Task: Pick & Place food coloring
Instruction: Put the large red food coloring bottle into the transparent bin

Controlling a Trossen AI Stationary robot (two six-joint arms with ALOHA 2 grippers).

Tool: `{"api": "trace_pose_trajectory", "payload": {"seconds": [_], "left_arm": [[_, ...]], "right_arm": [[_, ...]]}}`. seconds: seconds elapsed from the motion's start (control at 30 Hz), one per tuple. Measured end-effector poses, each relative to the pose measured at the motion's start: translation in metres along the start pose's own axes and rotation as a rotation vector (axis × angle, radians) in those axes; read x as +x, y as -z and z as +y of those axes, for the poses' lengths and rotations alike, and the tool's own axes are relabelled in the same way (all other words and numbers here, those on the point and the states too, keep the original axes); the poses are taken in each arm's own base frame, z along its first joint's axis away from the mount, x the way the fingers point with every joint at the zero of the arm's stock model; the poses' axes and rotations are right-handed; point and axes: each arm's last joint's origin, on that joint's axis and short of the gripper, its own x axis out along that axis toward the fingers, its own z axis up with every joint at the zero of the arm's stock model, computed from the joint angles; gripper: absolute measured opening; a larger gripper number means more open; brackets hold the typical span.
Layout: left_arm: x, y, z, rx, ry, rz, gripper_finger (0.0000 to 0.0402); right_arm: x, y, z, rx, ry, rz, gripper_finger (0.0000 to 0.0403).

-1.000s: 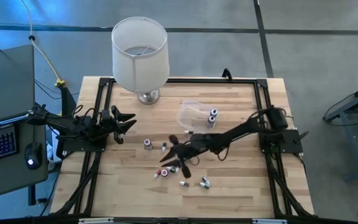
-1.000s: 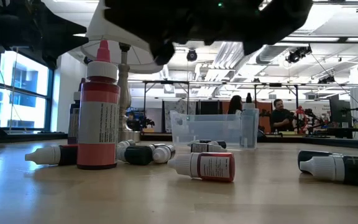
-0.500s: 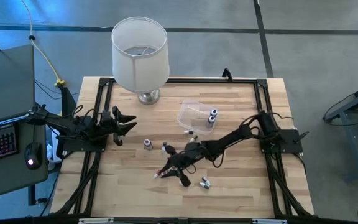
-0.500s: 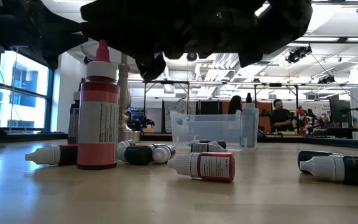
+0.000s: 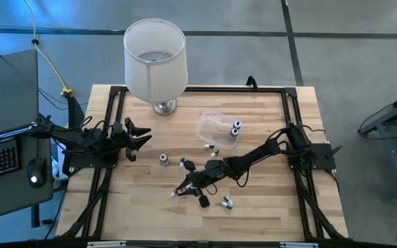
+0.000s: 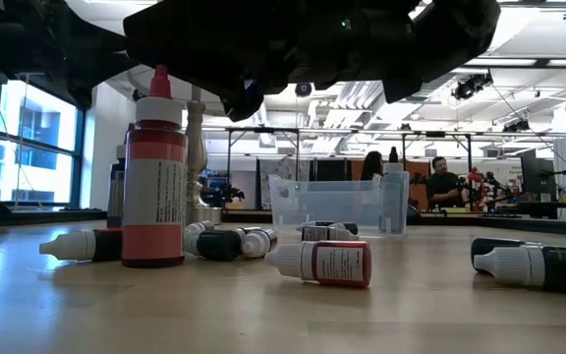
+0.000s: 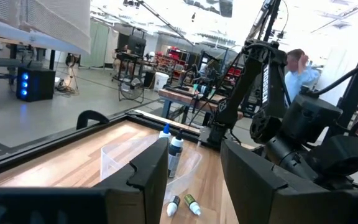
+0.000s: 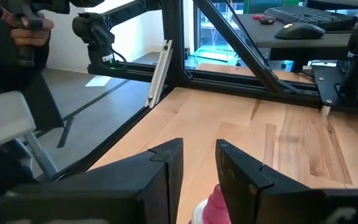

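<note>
The right tool (image 5: 193,184), narrowly parted, hovers over a standing red bottle (image 6: 153,172) among bottles scattered mid-desk (image 5: 267,207). Light, hard and tippy; best pinched across the body, below the cap.

robotics lab: open hall with workbenches (image 6: 499,208), other robot arms (image 7: 260,81), ceiling ducting (image 6: 362,98)

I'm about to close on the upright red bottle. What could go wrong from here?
The right gripper straddles the red bottle's pink cap only at its tip, so the tall bottle might slip or tip. Several bottles lie close around it, and the arm could scatter them. The left gripper waits at the table's left edge.
</note>
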Motion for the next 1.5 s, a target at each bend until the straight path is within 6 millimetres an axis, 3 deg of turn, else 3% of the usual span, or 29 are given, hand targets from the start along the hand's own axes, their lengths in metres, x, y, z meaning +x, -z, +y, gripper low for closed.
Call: {"api": "trace_pose_trajectory", "payload": {"seconds": [0.43, 0.83, 1.1, 1.27, 1.37, 1.5], "left_arm": [[0.0, 0.002, 0.0, 0.01, -0.003, 0.015, 0.0147], [0.0, 0.002, 0.0, 0.014, -0.004, 0.023, 0.0147], [0.0, 0.002, 0.0, 0.014, -0.005, 0.023, 0.0147], [0.0, 0.002, 0.0, 0.014, -0.005, 0.023, 0.0147], [0.0, 0.002, 0.0, 0.014, -0.005, 0.023, 0.0147], [0.0, 0.002, 0.0, 0.014, -0.005, 0.023, 0.0147]], "right_arm": [[-0.001, -0.005, 0.0, -0.01, -0.004, -0.058, 0.0087], [-0.001, 0.007, -0.001, 0.016, 0.023, 0.069, 0.0087], [-0.002, 0.008, -0.002, 0.019, 0.06, 0.098, 0.0042], [-0.002, 0.006, -0.003, 0.049, 0.063, 0.076, 0.0038], [-0.005, -0.005, -0.002, 0.059, 0.076, 0.052, 0.0038], [-0.024, -0.046, -0.002, 0.02, 0.174, 0.032, 0.0044]]}}
